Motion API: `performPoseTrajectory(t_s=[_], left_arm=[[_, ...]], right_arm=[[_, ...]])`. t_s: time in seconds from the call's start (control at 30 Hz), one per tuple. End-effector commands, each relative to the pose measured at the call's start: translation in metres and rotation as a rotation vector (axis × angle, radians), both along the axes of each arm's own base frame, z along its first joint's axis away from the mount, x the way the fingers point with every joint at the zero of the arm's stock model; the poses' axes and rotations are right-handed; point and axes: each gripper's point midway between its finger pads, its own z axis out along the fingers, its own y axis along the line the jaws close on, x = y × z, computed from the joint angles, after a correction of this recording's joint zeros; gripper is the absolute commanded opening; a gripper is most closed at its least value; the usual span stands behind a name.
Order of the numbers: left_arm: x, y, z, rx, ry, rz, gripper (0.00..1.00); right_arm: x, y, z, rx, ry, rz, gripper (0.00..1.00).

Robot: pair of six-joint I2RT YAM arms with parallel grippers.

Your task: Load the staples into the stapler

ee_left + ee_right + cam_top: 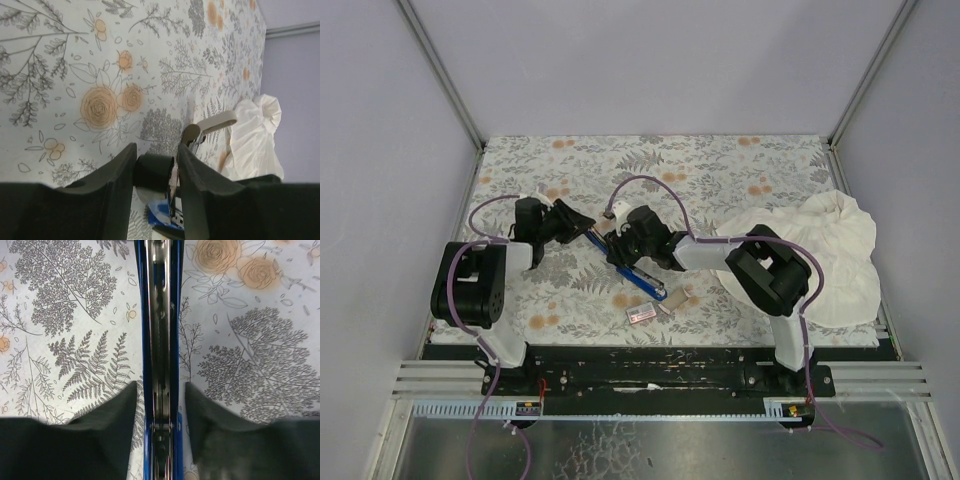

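Note:
The blue stapler [648, 285] lies open on the flowered table, between the two arms. In the left wrist view my left gripper [156, 146] is shut on its black end [154, 172]. One finger presses that end and the other sits tight against the metal beside it. The stapler's blue body [162, 212] shows below. My right gripper [161, 385] is open and straddles the stapler [160, 340], whose staple channel faces up. A strip of table shows on each side of it. The staples box [641, 314], white with a pink label, lies near the front edge. A small tan tray [678, 300] is beside it.
A big crumpled white cloth [830, 255] covers the table's right side and also shows in the left wrist view [255, 135]. Grey walls enclose the table on three sides. A black rail [650, 355] carrying the arm bases runs along the near edge.

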Motion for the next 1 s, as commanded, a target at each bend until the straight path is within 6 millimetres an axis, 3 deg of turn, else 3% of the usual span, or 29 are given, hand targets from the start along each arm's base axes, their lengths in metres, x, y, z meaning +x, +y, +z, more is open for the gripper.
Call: performPoseTrajectory(t_s=[0.0,0.1,0.23,0.33,0.43,0.57,0.67,0.97], left_arm=[[-0.004,-0.014,0.027,0.044,-0.149,-0.08,0.1],[-0.008,-0.018,0.03,0.128,-0.18,-0.085,0.08],[-0.011,-0.015,0.039,0.254,-0.223,-0.034,0.07],[-0.014,-0.013,0.05,0.317,-0.258,0.003,0.06],[-0.019,-0.014,0.062,0.392,-0.303,0.032,0.06],[-0.03,-0.024,0.076,0.506,-0.353,0.037,0.06],[-0.038,-0.032,0.082,0.572,-0.374,0.029,0.06],[-0.054,-0.052,0.081,0.694,-0.365,-0.038,0.06]], right_arm=[[0.018,0.01,0.078,0.127,-0.12,-0.056,0.6],[0.023,-0.009,0.091,0.134,-0.09,-0.156,0.71],[0.025,-0.058,0.11,0.161,0.034,-0.368,0.74],[0.011,-0.1,0.099,0.184,0.198,-0.536,0.74],[-0.012,-0.127,0.083,0.187,0.306,-0.616,0.72],[-0.045,-0.139,0.064,0.183,0.422,-0.637,0.69],[-0.058,-0.144,0.049,0.193,0.478,-0.659,0.67],[-0.063,-0.137,0.017,0.202,0.543,-0.65,0.58]])
